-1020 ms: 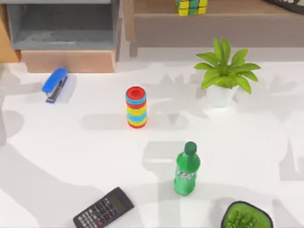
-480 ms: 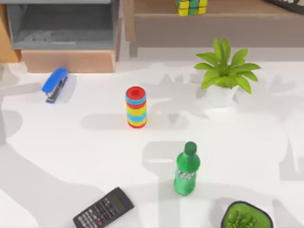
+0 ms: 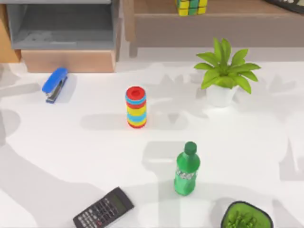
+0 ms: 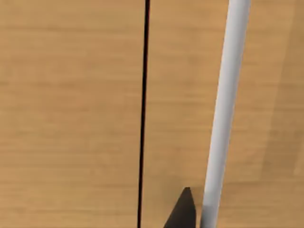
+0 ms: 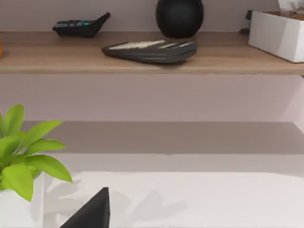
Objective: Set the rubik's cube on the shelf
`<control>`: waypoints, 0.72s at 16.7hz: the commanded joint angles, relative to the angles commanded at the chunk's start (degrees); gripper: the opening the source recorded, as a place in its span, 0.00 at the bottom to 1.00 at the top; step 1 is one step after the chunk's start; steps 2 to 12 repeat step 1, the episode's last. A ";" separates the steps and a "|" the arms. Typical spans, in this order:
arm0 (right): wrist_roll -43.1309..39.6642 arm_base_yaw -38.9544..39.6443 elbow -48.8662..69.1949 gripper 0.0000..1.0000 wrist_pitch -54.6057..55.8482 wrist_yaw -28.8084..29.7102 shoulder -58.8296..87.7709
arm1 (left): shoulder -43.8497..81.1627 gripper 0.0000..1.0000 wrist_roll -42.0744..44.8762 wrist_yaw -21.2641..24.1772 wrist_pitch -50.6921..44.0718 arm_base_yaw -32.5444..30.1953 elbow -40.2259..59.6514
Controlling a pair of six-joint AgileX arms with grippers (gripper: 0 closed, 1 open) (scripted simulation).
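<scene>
- Right gripper (image 5: 90, 211): a dark fingertip is seen in the right wrist view, facing the shelf (image 5: 142, 59); its opening cannot be told.
- Left gripper (image 4: 183, 211): a fingertip is seen against a wooden panel (image 4: 71, 114); its opening cannot be told.
- Rubik's cube (image 3: 191, 6): placed on the shelf top at the tabletop's far edge, unchanged across the last second; the task is judged complete.
- Potted plant (image 3: 223, 71): stood in front of the shelf.

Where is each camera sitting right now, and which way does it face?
Top view: above the table, looking down; rubik's cube on the shelf.
Left wrist view: facing wood panelling; a dark tip of the left gripper.
Right wrist view: facing the shelf front; a dark tip of the right gripper.
Shared: the potted plant and shelf, top and right wrist.
</scene>
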 joint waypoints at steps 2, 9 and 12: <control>0.00 0.00 0.00 1.00 0.00 0.00 0.00 | 0.00 1.00 0.00 0.00 0.00 0.00 0.00; 0.00 0.00 0.00 1.00 0.00 0.00 0.00 | 0.00 1.00 0.00 0.00 0.00 0.00 0.00; 0.00 0.00 0.00 1.00 0.00 0.00 0.00 | 0.00 1.00 0.00 0.00 0.00 0.00 0.00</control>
